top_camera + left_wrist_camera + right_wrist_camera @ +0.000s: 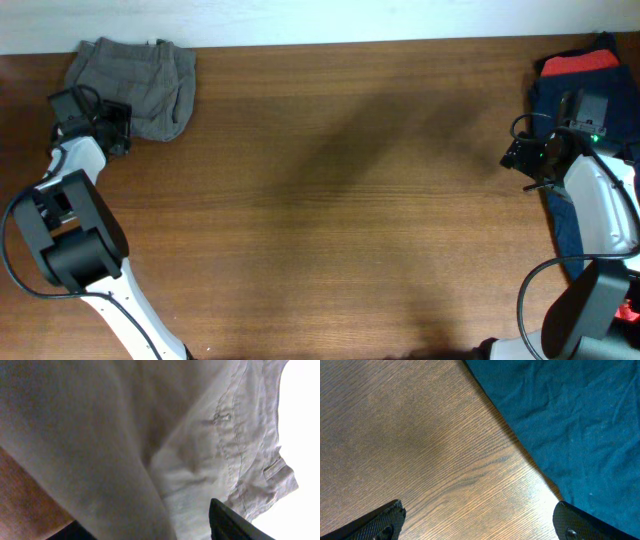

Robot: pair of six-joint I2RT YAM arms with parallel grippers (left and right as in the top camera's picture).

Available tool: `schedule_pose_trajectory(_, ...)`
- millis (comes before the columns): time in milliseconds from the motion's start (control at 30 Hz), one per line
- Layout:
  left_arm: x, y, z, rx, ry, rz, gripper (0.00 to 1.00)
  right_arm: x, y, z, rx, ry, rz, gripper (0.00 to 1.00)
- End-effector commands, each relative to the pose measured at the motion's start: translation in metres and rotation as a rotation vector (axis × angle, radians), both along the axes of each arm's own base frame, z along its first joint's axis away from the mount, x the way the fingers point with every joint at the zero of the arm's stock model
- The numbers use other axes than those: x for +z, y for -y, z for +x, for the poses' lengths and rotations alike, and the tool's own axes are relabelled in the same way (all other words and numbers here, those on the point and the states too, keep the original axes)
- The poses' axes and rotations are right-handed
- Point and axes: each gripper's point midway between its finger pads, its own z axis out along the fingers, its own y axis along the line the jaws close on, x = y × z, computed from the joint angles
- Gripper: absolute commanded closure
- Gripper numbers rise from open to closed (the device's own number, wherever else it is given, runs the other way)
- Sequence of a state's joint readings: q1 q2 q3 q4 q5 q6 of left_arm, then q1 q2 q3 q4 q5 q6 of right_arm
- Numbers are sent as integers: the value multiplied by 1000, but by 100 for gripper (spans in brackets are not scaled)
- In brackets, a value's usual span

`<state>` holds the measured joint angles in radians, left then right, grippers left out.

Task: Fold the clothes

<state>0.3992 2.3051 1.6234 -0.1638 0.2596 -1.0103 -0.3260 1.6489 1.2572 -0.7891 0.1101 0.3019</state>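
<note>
The grey-olive shorts (135, 80) lie bunched in a heap at the table's far left back corner. My left gripper (116, 128) is at the heap's front left edge. In the left wrist view the shorts (200, 435) fill the frame, with a buttonhole, seams and a belt loop showing. The left gripper (145, 515) has its fingers wide apart, with a fold of cloth lying between them. My right gripper (522, 160) is at the far right, open and empty. In its wrist view the right gripper (479, 507) hovers over bare wood.
A dark navy garment (550, 95) lies at the right edge with a red garment (580, 62) partly showing from under it; the navy cloth (570, 420) is just beside my right fingers. The wooden table (340, 200) spans the view between both arms. A white wall runs along the back.
</note>
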Motion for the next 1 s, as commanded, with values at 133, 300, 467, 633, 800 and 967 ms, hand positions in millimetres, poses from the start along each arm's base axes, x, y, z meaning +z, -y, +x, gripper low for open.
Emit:
schedule_pose_trajectory(133,8,8,-19,-39,-62,-24,41,-2,0,-1,2,-6,-2,1)
schedule_pose_trajectory(300,28,9,-31,-28,-91,-22,50,-2,0,-1,2,-6,-2,1)
schedule_pose_trajectory(467,52,-1,-50,26,-141,51,79,-2,0,-1,2,-6,-2,1)
schedule_pose_trajectory(633,107,-4,-51,-12,-62,155,88,-2,0,-1,2,-6,-2,2)
schedule_pose_trajectory(800,140,-3,-54,-10,-9,188,90,-2,0,-1,2,-6,-2,1)
schedule_pose_trajectory(967,129,-6,-50,18,-50,258,99,-2,0,-1,2,-6,-2,1)
